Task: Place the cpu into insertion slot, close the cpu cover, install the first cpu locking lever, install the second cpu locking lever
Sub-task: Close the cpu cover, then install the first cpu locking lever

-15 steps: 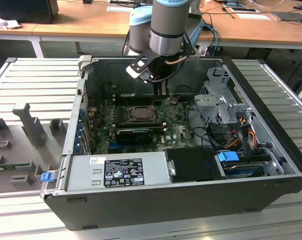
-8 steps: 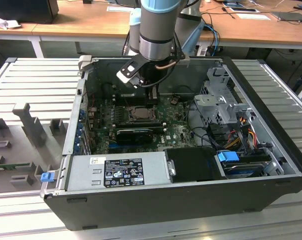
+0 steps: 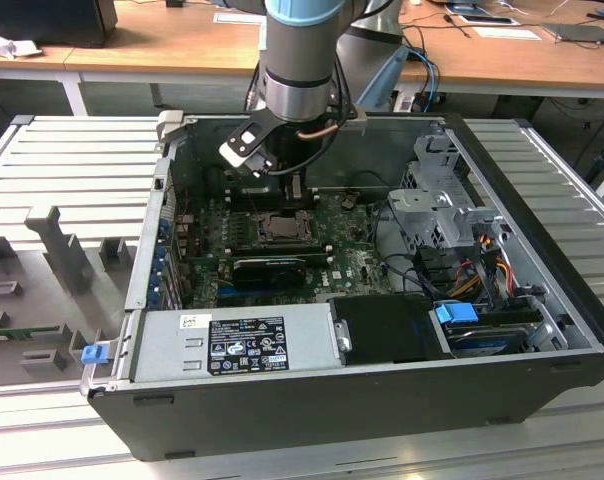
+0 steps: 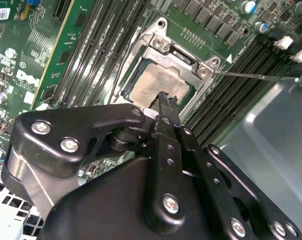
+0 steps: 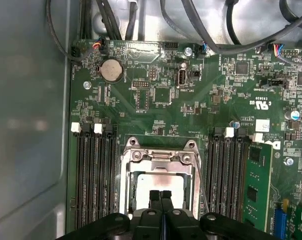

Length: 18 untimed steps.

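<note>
cpu (image 4: 158,86) — pale tan-silver square — sits framed by the cpu cover (image 4: 134,61).

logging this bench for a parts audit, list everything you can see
computer case: one, dark grey, open on a ribbed table
motherboard: one, green, inside the case
power supply: one, grey, along the case's near wall in the exterior view
memory slots: several, black, both sides of the cpu cover
cpu cover: one, grey metal, lying down over the cpu
cpu: one, pale silver, inside the cover's cut-out
arm: one, silver and blue, reaching into the case
pincer: one, black, shut, over the cpu
</note>
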Each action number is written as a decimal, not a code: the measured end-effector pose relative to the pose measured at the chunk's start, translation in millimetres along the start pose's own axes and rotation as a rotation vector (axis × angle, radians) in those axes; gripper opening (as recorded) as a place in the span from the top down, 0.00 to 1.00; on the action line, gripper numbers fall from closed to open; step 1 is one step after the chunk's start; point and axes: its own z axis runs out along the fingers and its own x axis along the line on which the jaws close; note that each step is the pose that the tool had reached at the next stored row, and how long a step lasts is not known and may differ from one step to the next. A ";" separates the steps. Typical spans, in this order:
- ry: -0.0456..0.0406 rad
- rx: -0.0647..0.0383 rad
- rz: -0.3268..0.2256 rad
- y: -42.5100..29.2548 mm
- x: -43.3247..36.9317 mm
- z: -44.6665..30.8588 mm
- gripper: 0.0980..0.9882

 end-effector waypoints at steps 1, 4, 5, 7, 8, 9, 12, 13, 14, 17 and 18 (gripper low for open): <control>0.0000 0.000 0.000 -1.2 0.1 0.0 0.99; 0.0000 0.000 0.000 -3.2 0.1 0.0 0.99; -0.0001 0.000 0.000 -3.2 0.1 0.0 0.99; 0.0000 0.000 0.000 -3.2 0.2 -2.4 0.99; 0.0000 0.000 0.000 -3.2 0.2 -4.0 0.99; -0.0001 0.000 0.000 -3.3 0.3 -5.4 0.99; -0.0003 0.000 0.000 -3.3 0.6 -14.0 0.99; -0.0003 0.000 0.000 -3.3 0.6 -16.0 0.99; -0.0005 0.000 0.000 -3.3 0.7 -18.4 0.99; -0.0005 0.000 0.000 -3.4 0.9 -26.1 0.99; -0.0006 0.000 0.000 -3.4 1.0 -28.3 0.99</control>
